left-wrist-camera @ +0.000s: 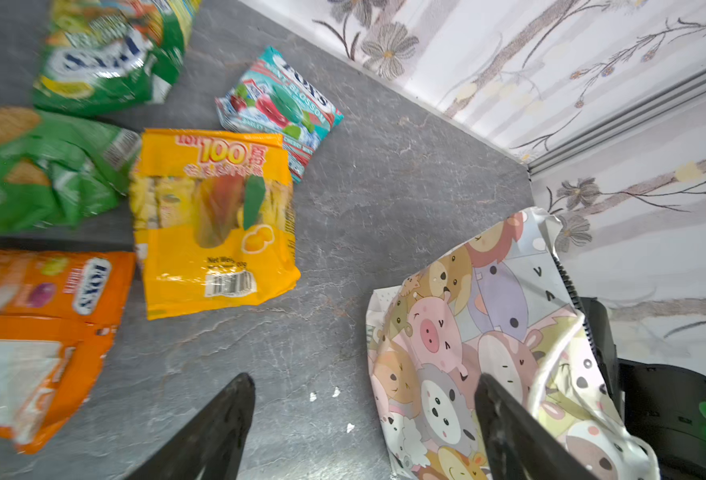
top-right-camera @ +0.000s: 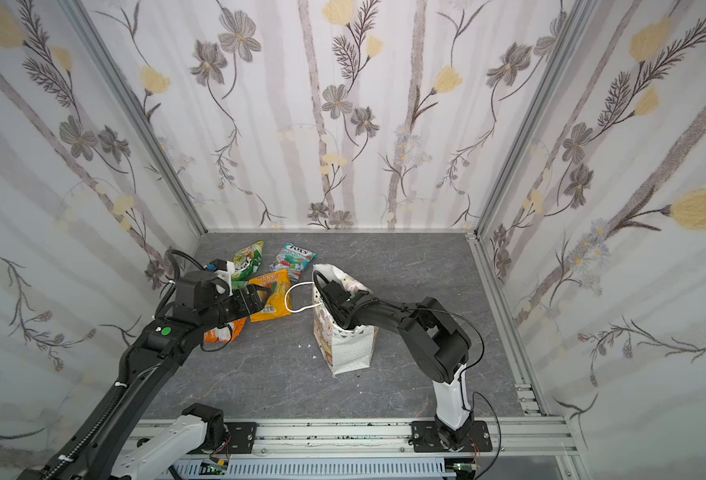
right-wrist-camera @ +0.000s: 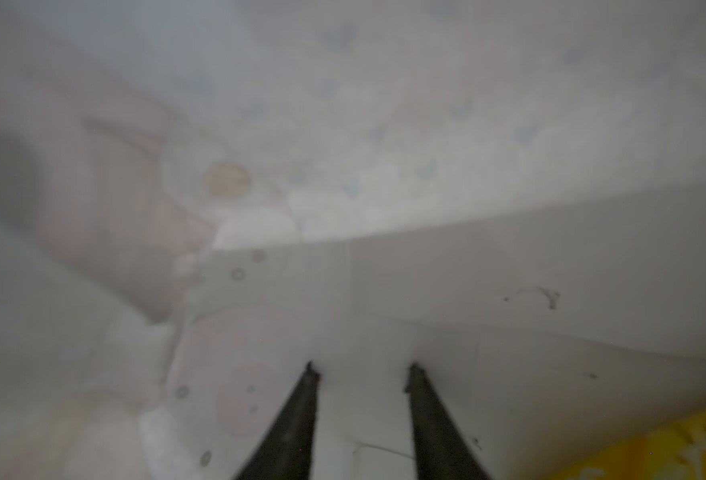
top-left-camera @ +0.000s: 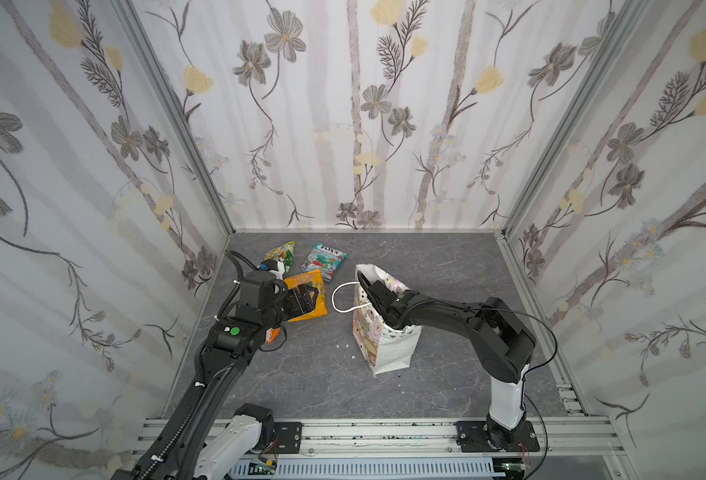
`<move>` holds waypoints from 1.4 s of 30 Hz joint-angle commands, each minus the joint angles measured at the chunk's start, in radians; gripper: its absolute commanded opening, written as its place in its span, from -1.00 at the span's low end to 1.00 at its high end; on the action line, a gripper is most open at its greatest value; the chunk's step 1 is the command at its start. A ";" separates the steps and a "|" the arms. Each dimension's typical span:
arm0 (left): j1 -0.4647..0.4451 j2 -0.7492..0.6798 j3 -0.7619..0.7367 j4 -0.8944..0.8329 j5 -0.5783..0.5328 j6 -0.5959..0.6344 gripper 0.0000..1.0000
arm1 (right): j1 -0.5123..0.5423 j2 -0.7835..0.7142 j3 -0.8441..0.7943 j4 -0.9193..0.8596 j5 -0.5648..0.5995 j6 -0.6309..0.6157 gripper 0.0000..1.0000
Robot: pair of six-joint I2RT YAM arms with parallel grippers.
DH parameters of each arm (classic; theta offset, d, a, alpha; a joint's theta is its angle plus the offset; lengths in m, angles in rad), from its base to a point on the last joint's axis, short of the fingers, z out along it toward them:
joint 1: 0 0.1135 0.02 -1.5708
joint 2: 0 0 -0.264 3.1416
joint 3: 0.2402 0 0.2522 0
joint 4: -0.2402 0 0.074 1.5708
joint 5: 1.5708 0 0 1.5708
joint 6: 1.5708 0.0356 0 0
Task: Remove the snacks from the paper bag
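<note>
Paper bag [top-left-camera: 384,336] stands upright just right of table centre in both top views, mouth crumpled open. My right gripper [right-wrist-camera: 361,368] is down inside it and the arm fills the mouth. Its jaws sit a narrow gap apart with nothing between them, only bag floor. A yellow packet [right-wrist-camera: 675,449] shows at the edge of that wrist view; I can't tell if a finger touches it.

Out on the table [top-left-camera: 447,395], 9 to 11 o'clock from the bag:
- teal packet [top-left-camera: 324,259] at 11
- yellow-green packet [top-left-camera: 280,253] beyond it
- orange-yellow packet [top-left-camera: 305,277] at 10
- green packet [left-wrist-camera: 39,170] and small orange packet [left-wrist-camera: 43,299] under my left arm

Cord handle [top-left-camera: 341,297] loops out at 9, just beside the orange-yellow packet. White scraps [top-left-camera: 345,345] lie near the bag.

Readable: "FOX'S" on the teal and small orange packets, "100" on the orange-yellow one. The rest is blurred.

Left gripper [left-wrist-camera: 364,378] is spread wide and empty, hovering over bare table between the packets and the bag.
</note>
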 commanded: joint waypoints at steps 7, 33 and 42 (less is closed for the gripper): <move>0.015 -0.026 0.053 -0.216 -0.055 0.053 0.70 | 0.002 -0.089 0.017 0.005 -0.022 -0.011 -1.00; 0.010 0.029 0.091 -0.147 0.018 0.025 0.75 | -0.012 -0.268 0.232 -0.177 0.052 -0.079 -0.88; 0.002 0.010 0.101 -0.140 -0.012 0.032 0.77 | -0.012 -0.339 0.258 -0.161 0.077 -0.076 -0.87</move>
